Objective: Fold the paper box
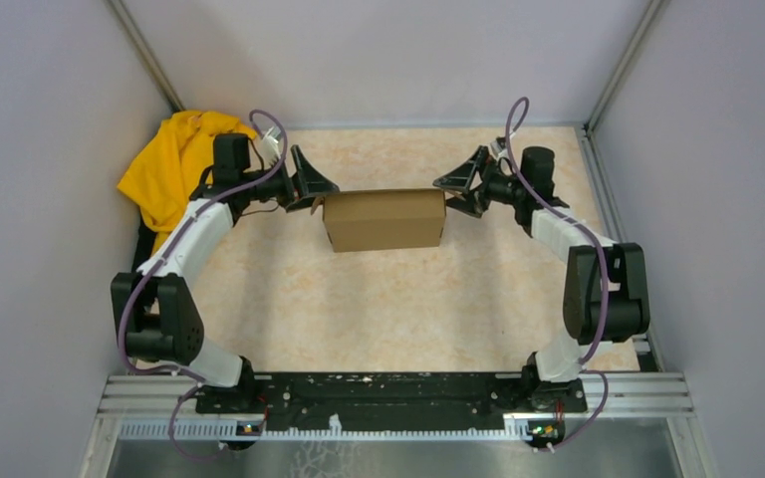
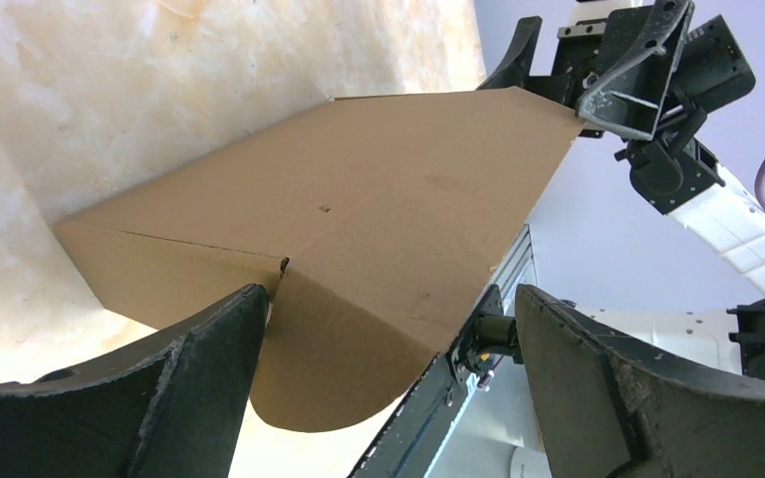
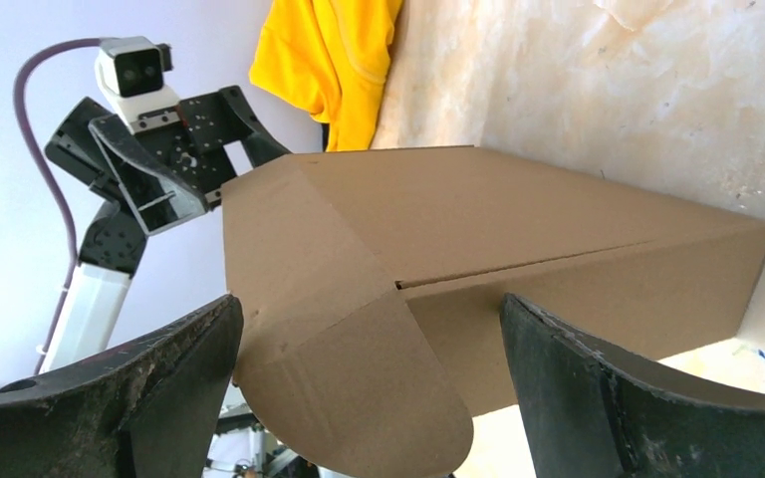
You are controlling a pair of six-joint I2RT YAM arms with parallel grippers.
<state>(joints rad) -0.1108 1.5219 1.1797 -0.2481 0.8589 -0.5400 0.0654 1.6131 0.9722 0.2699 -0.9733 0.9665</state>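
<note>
The paper box [image 1: 383,220] is plain brown cardboard, folded up into a shallow block with its end tabs sticking out at mid-table. My left gripper [image 1: 319,189] stands open at the box's left end, and my right gripper [image 1: 456,189] stands open at its right end. In the left wrist view the box [image 2: 359,199] fills the middle, and its rounded end tab [image 2: 339,358] hangs between the spread fingers [image 2: 209,378] of the left gripper [image 2: 388,344]. In the right wrist view the box [image 3: 538,219] shows another rounded tab [image 3: 379,388], which lies between the wide-apart fingers [image 3: 578,378] of the right gripper [image 3: 374,349]. Neither gripper clamps the cardboard.
A yellow cloth [image 1: 174,164] lies bunched in the far left corner, behind the left arm, and shows in the right wrist view too as the cloth [image 3: 334,60]. Grey walls close the table on three sides. The metal rail [image 1: 398,393] with the arm bases runs along the near edge.
</note>
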